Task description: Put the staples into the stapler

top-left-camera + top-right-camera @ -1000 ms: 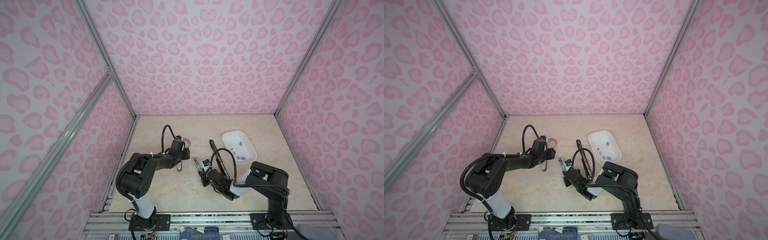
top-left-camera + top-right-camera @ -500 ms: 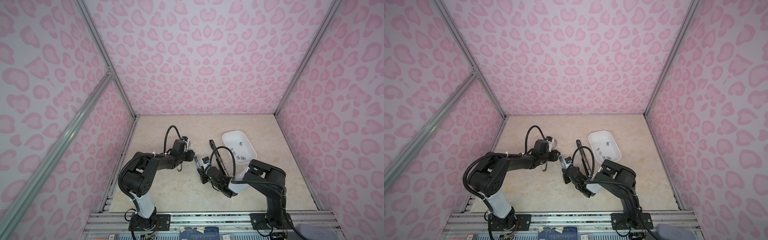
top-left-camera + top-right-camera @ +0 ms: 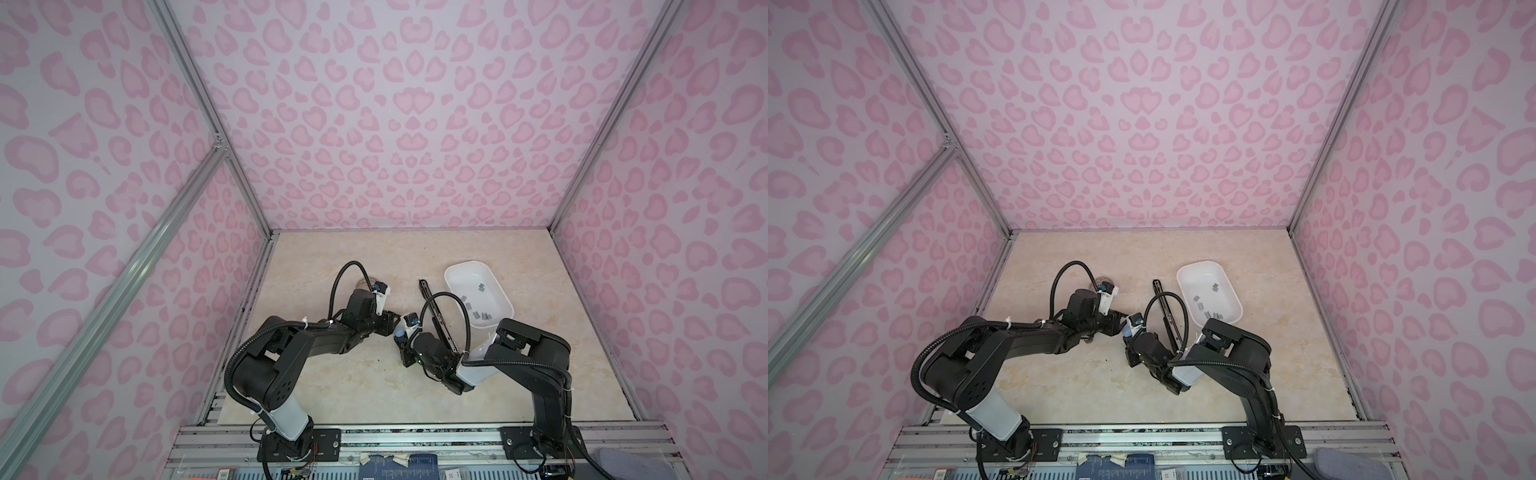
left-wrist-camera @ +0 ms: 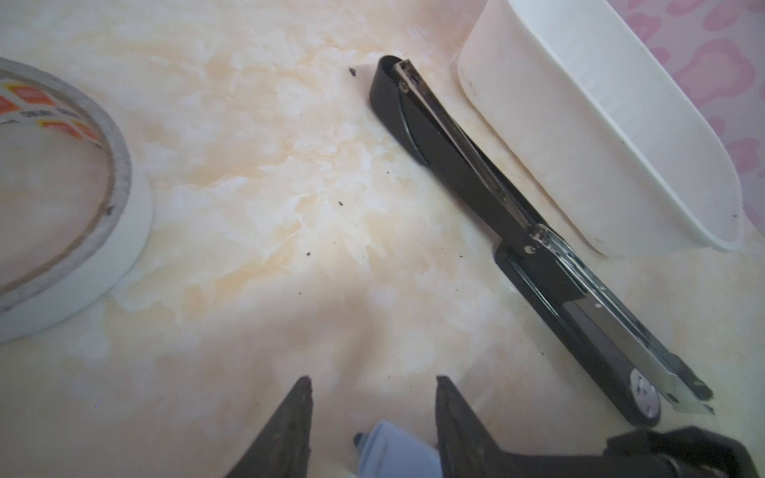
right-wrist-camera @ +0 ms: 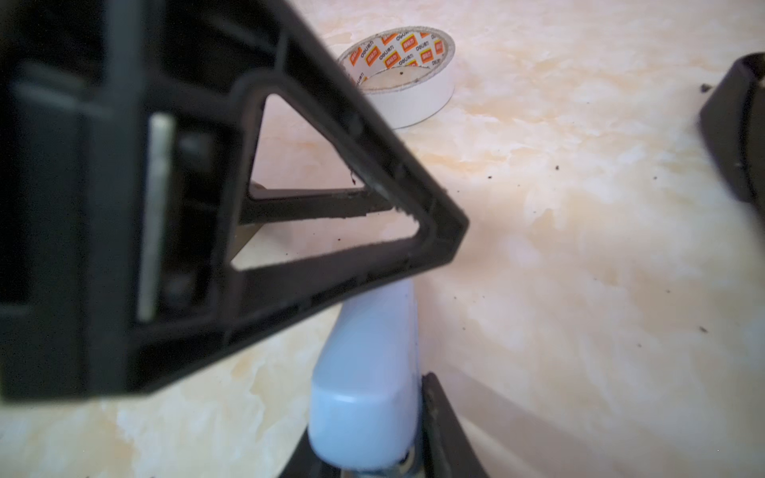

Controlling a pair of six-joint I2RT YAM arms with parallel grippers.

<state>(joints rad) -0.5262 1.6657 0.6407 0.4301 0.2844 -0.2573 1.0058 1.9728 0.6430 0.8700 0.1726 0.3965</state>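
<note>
Left wrist view shows the left gripper (image 4: 372,378) with jaws open astride the free end of the blue stapler (image 4: 393,451): one finger is almost on it and the other stands clear. The right gripper (image 3: 403,350) is clamped on the stapler's other end, near the middle of the table. The staples (image 3: 482,286) lie loose in the white tray (image 3: 463,276) at the far right, none picked up yet. An off-centre pinch could twist the small stapler out of the right gripper's hold, or pop its lid rather than hinge it. The grippers sit very close and could collide. The black stapler (image 4: 439,145), open just to their right, could get knocked against the tray.
</note>
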